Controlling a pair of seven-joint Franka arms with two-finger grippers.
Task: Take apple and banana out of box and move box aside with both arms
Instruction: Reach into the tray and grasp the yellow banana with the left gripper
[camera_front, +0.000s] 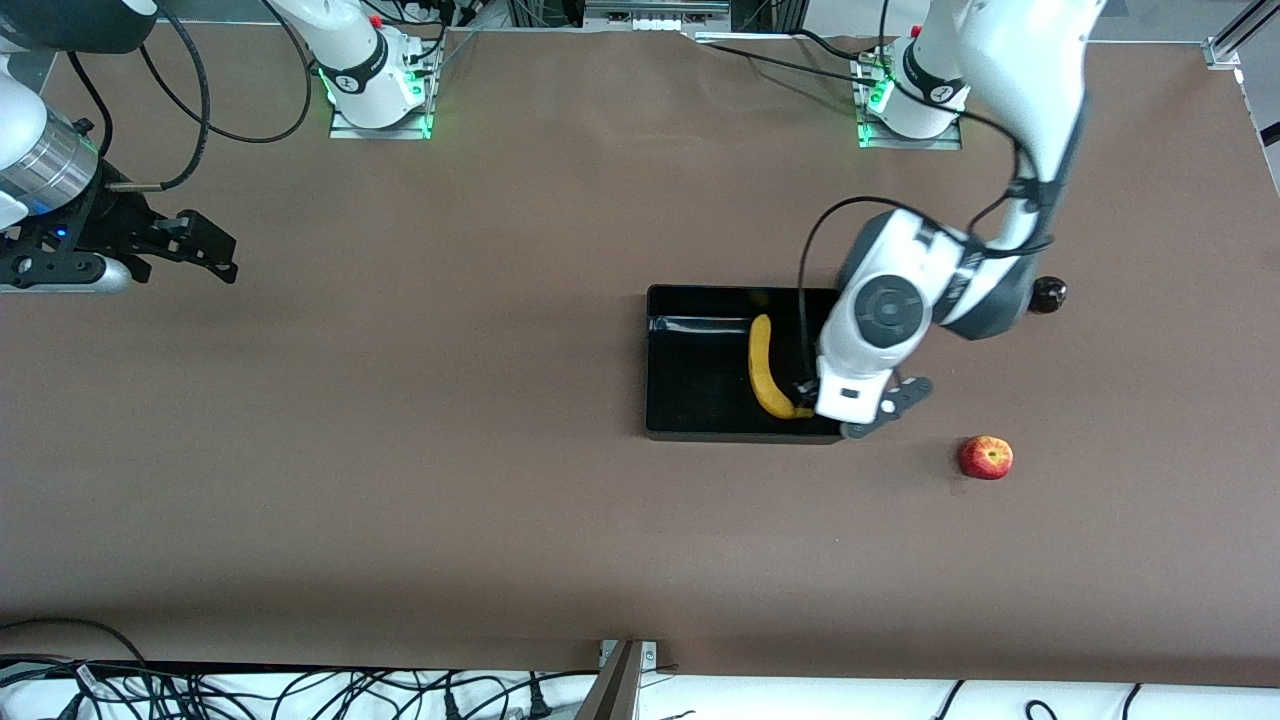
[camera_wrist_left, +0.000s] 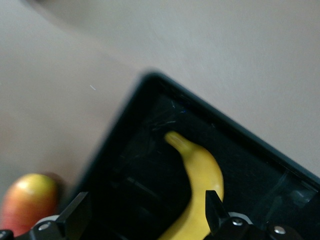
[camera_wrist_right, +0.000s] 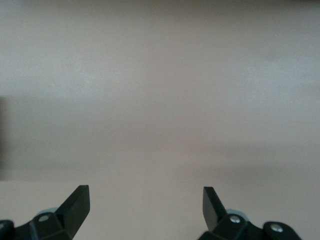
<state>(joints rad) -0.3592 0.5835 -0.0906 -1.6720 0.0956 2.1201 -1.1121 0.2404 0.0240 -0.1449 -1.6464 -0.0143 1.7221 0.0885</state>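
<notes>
The black tray (camera_front: 695, 385) lies mid-table. The yellow banana (camera_front: 764, 370) lies in it, at the side toward the left arm's end. My left gripper (camera_front: 848, 412) is open and hovers over that edge of the tray, beside the banana's end. In the left wrist view the left gripper (camera_wrist_left: 145, 212) is empty, with the banana (camera_wrist_left: 202, 172) by one finger (camera_wrist_left: 214, 210) and the tray (camera_wrist_left: 145, 145) below. The red apple (camera_front: 986, 457) rests on the table toward the left arm's end, nearer the front camera than the tray; it also shows in the left wrist view (camera_wrist_left: 27, 200). My right gripper (camera_front: 215, 255) waits open and empty.
A small dark purple fruit (camera_front: 1048, 294) sits on the table past the left arm's forearm, farther from the front camera than the apple. The right gripper (camera_wrist_right: 145, 205) sees only bare brown table (camera_wrist_right: 160, 100). Cables lie along the table's front edge (camera_front: 300, 690).
</notes>
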